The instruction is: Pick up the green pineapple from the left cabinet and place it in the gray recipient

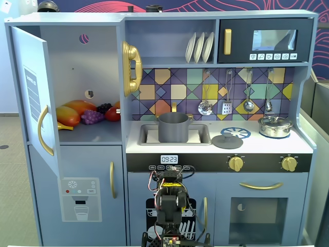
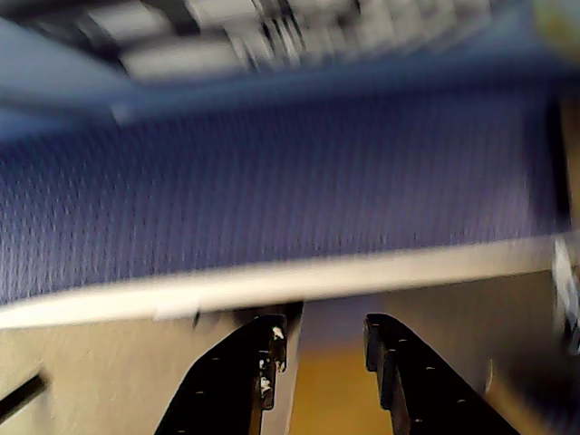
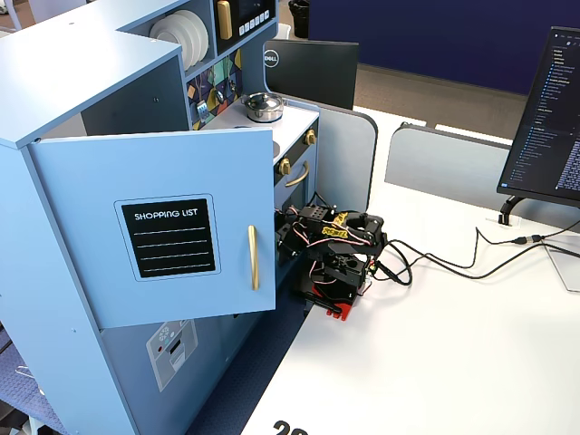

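Observation:
The left cabinet [image 1: 77, 67] stands with its door [image 1: 31, 98] swung open; the door's front carries a shopping-list label [image 3: 154, 236]. On its shelf lie a yellow-orange mango [image 1: 72, 113], purple grapes [image 1: 92, 117] and a red fruit [image 1: 113, 114]. The green pineapple does not show in any view. The gray recipient [image 1: 173, 128] sits in the sink. My arm [image 1: 169, 206] is folded low in front of the kitchen, also seen on the white table [image 3: 335, 249]. In the blurred wrist view my gripper [image 2: 322, 326] is open with nothing between its black fingers [image 2: 258, 362].
A shiny silver lidded pot [image 1: 275, 126] stands on the right burner and a gray lid [image 1: 227, 140] lies beside the sink. Above are the microwave [image 1: 264, 40] and plates [image 1: 199, 47]. Cables [image 3: 453, 263] and a monitor [image 3: 553, 109] are on the white table.

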`<state>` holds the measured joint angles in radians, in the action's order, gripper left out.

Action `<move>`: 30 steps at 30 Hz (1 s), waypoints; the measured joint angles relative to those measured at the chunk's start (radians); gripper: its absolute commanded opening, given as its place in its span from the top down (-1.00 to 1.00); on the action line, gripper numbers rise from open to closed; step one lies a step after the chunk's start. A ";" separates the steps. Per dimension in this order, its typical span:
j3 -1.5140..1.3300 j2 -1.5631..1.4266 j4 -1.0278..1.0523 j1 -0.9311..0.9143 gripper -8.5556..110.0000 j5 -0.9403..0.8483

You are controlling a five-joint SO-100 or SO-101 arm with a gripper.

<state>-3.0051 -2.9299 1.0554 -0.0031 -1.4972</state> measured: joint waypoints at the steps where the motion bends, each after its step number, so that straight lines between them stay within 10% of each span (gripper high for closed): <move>1: -0.002 -0.029 0.058 0.000 0.86 0.000; 30: 0.018 -0.252 0.305 -0.055 0.77 -0.067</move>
<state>-2.9867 -3.1815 1.3606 -0.0583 -1.5647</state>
